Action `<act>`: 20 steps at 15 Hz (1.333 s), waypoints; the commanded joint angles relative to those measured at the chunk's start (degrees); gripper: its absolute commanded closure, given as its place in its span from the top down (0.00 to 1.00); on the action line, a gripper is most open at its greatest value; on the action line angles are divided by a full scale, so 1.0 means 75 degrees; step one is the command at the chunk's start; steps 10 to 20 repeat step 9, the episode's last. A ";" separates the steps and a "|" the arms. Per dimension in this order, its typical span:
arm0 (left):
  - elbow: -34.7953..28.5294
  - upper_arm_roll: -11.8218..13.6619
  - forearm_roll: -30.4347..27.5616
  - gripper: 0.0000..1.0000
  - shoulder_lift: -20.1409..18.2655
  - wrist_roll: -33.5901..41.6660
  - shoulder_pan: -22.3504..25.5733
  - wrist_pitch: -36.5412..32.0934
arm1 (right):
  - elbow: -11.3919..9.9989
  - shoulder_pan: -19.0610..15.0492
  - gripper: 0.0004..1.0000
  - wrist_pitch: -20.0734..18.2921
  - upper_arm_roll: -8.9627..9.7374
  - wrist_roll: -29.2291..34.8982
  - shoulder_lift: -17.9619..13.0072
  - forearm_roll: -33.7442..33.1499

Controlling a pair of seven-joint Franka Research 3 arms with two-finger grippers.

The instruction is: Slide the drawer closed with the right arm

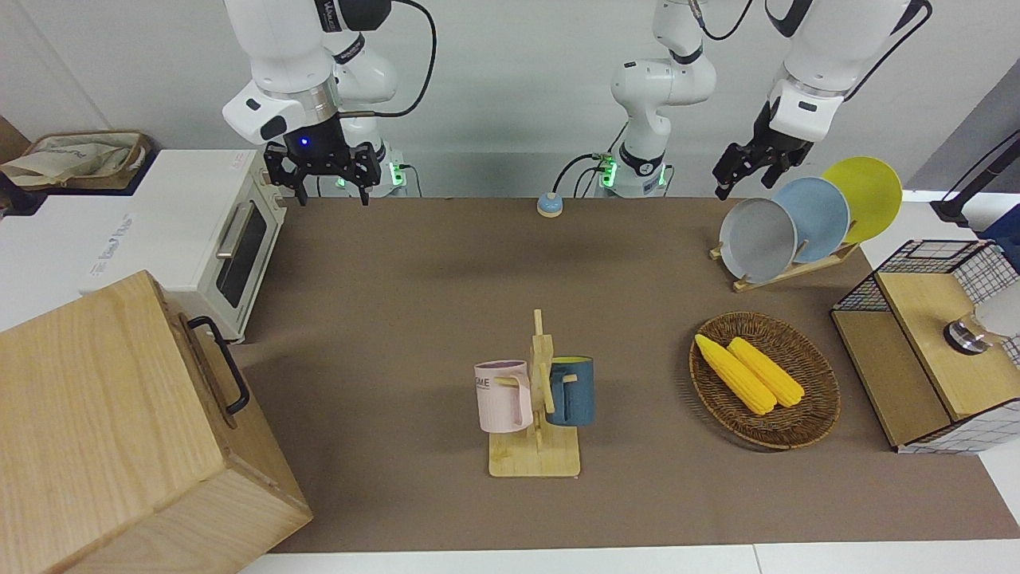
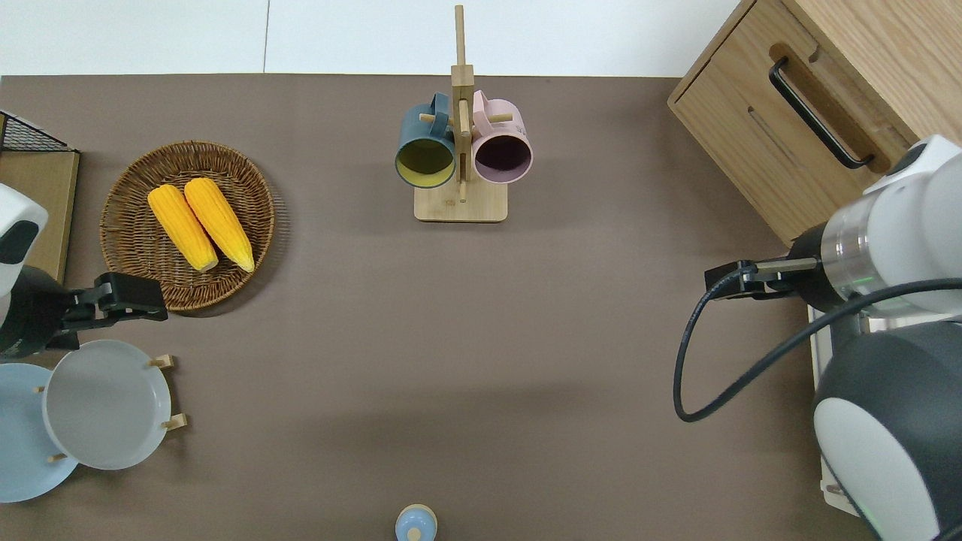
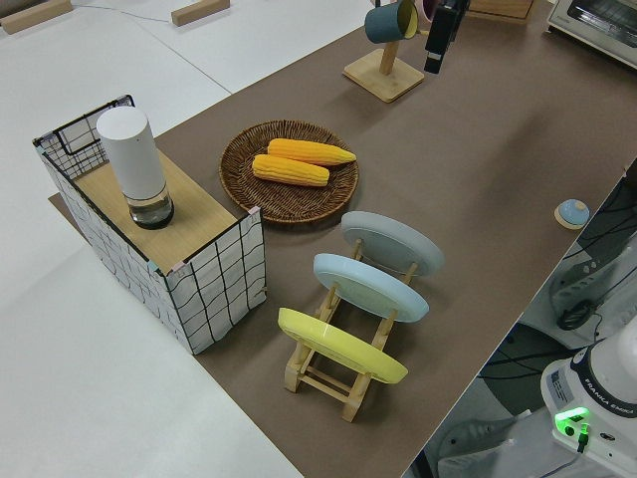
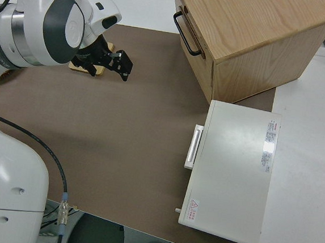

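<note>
Brown bench (image 1: 414, 319) carrying, at the right arm's end and far from the robots, the cabinet (image 1: 96, 430) with its drawer (image 2: 782, 135) flush and closed; right gripper (image 1: 323, 171) raised, fingers spread wide, empty; left arm parked.

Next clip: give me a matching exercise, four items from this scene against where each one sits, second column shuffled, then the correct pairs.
Things:
1. corn cobs
2. pink mug
3. grey plate
4. white cylinder

Places:
A. standing in the wooden plate rack
B. on the wood top of the wire box
C. lying in the wicker basket
D. hanging on the wooden mug stand

Pairs: 1-C, 2-D, 3-A, 4-B
</note>
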 commanded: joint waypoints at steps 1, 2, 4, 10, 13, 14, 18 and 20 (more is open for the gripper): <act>0.0028 0.0033 -0.0007 0.99 -0.0063 0.0068 -0.0009 -0.0118 | 0.0071 0.0100 0.99 -0.0083 -0.0076 -0.0167 -0.0071 0.0194; 0.0028 0.0033 -0.0007 0.99 -0.0063 0.0068 -0.0009 -0.0118 | 0.0071 0.0100 0.99 -0.0153 -0.0076 -0.0167 -0.0072 0.0206; 0.0028 0.0033 -0.0007 0.99 -0.0063 0.0068 -0.0009 -0.0130 | 0.0071 0.0217 0.99 -0.0212 -0.0099 -0.0167 -0.0072 0.0183; 0.0028 0.0033 -0.0007 0.99 -0.0063 0.0068 -0.0009 -0.0118 | 0.0083 0.0229 0.99 -0.0212 -0.0182 -0.0167 -0.0072 0.0182; 0.0028 0.0033 -0.0007 0.99 -0.0063 0.0068 -0.0009 -0.0118 | 0.0083 0.0229 0.99 -0.0212 -0.0182 -0.0167 -0.0072 0.0182; 0.0028 0.0033 -0.0007 0.99 -0.0063 0.0068 -0.0009 -0.0118 | 0.0083 0.0229 0.99 -0.0212 -0.0182 -0.0167 -0.0072 0.0182; 0.0028 0.0033 -0.0007 0.99 -0.0063 0.0068 -0.0009 -0.0118 | 0.0083 0.0229 0.99 -0.0212 -0.0182 -0.0167 -0.0072 0.0182; 0.0028 0.0033 -0.0007 0.99 -0.0063 0.0068 -0.0009 -0.0118 | 0.0083 0.0229 0.99 -0.0212 -0.0182 -0.0167 -0.0072 0.0182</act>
